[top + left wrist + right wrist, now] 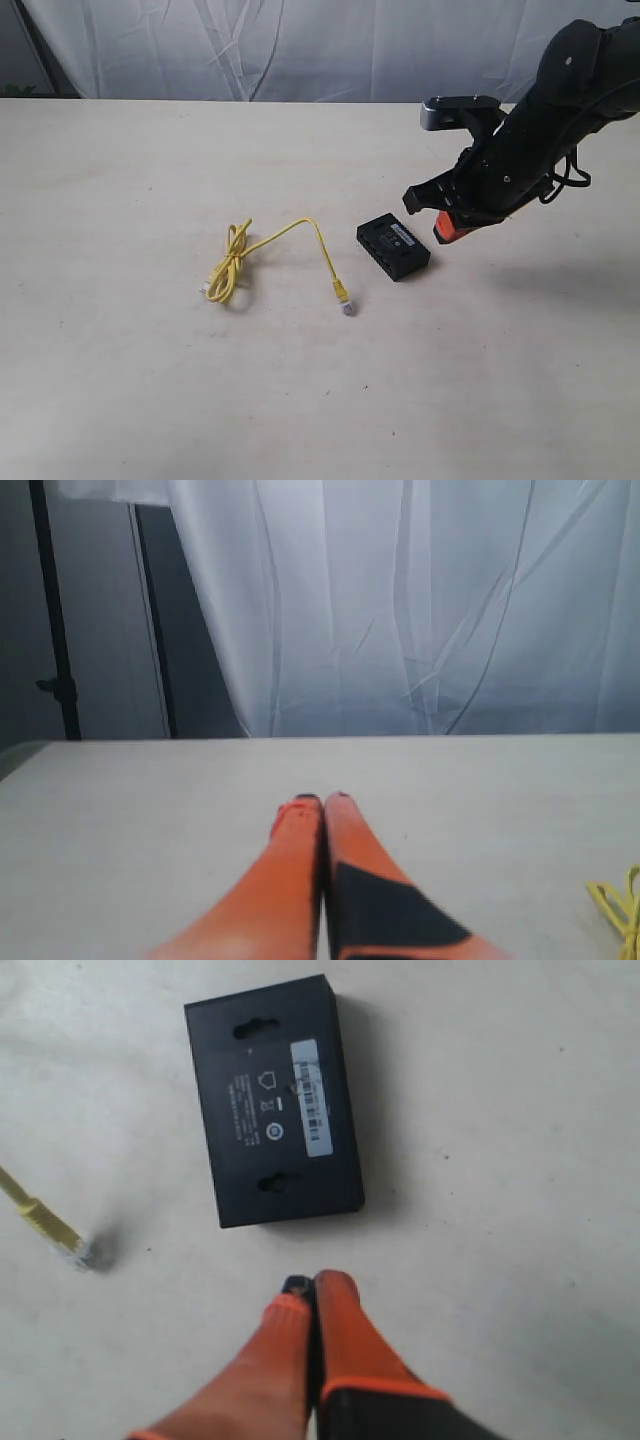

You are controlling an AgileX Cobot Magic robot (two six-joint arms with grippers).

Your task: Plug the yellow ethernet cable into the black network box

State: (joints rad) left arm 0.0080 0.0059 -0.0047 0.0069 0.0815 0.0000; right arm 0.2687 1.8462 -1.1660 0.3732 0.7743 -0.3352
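The yellow ethernet cable [240,262] lies on the table left of centre, knotted into loops, one plug end [344,301] pointing toward the front. That plug also shows in the right wrist view [68,1241], and a bit of cable in the left wrist view [618,905]. The black network box [394,246] lies flat just right of the plug, label up [272,1100]. My right gripper [447,228] hovers a little right of the box, orange fingers [340,1332] pressed together and empty. My left gripper [323,800] is shut on nothing above bare table; it is outside the exterior view.
The pale table [150,400] stretches wide around the cable and box. A white curtain [300,45] hangs behind the far edge. A dark stand pole [55,610] is at the back in the left wrist view.
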